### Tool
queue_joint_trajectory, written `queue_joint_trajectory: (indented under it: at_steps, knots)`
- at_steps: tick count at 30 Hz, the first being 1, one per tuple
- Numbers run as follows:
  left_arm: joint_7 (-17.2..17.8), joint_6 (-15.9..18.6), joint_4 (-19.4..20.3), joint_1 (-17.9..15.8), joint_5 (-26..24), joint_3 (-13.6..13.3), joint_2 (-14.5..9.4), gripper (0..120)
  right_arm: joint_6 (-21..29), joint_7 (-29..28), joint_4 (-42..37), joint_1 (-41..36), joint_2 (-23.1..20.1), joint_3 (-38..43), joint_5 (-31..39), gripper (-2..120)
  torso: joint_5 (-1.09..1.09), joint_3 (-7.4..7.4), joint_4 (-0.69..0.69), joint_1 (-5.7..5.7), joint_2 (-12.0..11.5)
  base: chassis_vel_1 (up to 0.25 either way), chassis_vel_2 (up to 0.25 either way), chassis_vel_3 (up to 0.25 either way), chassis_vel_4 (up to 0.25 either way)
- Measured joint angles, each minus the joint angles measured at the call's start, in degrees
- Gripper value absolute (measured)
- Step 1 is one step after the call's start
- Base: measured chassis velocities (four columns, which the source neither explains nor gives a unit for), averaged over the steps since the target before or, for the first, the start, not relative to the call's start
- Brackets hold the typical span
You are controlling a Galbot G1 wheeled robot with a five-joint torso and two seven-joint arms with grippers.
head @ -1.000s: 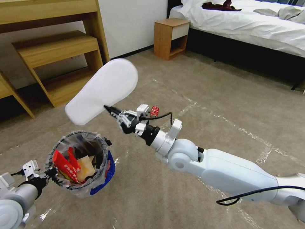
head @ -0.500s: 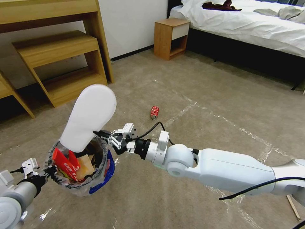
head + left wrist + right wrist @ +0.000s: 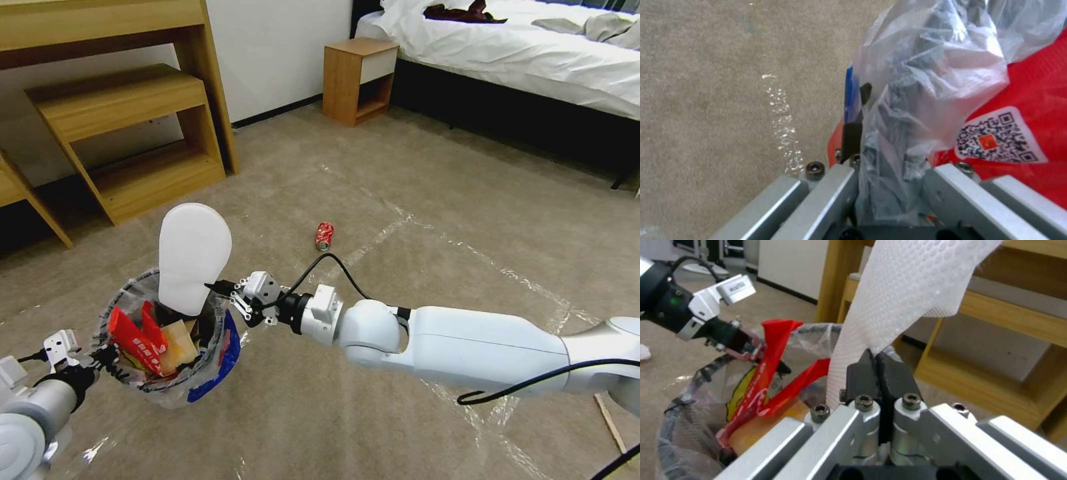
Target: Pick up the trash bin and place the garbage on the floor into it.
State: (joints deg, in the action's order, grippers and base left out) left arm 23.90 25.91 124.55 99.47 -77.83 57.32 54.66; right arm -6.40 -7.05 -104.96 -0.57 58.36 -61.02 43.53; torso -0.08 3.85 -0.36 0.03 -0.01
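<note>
At eight o'clock in my head view the bin (image 3: 167, 347) hangs off the carpet, my left pincer (image 3: 103, 360) clenched on its rim and bag at the bin's nine o'clock side; the left wrist view shows the crinkled liner (image 3: 907, 110) bunched between the jaws. My right pincer (image 3: 223, 291), at the bin's three o'clock edge, is grasping the white insole (image 3: 192, 260) by its long edge, the sheet standing nearly upright with its lower end already dipped inside the rim. I judge the insole very light, thin and floppy; the right wrist view shows its dimpled foam (image 3: 902, 290) curling over above the jaws, so an edge pinch like this one holds it well enough, though it may catch on the liner as it drops. The bin looks light too, but a grip on rim and slippery plastic alone could let it swing. Inside I see red wrappers (image 3: 133, 340) standing on end and a yellowish cardboard piece (image 3: 177, 343), filling much of the space. A crushed red can (image 3: 324, 235) lies on the floor (image 3: 433, 200) at the centre of my head view, well apart from the bin, and a wooden stick (image 3: 612, 421) lies at four o'clock.
</note>
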Motion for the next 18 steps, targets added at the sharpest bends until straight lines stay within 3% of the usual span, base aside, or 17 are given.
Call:
queue_joint_trajectory:
  at_steps: [18]
  knots:
    - [-0.1, -0.4, -0.5, -0.8, 0.1, 0.3, 0.3, 0, 0.3, -0.4, 1.7, 1.4, 7.0, -3.7, 1.5, 0, -0.01, 0.0, 0.01, 0.0, 0.0, 0.0, 0.0, 0.0, 0.0]
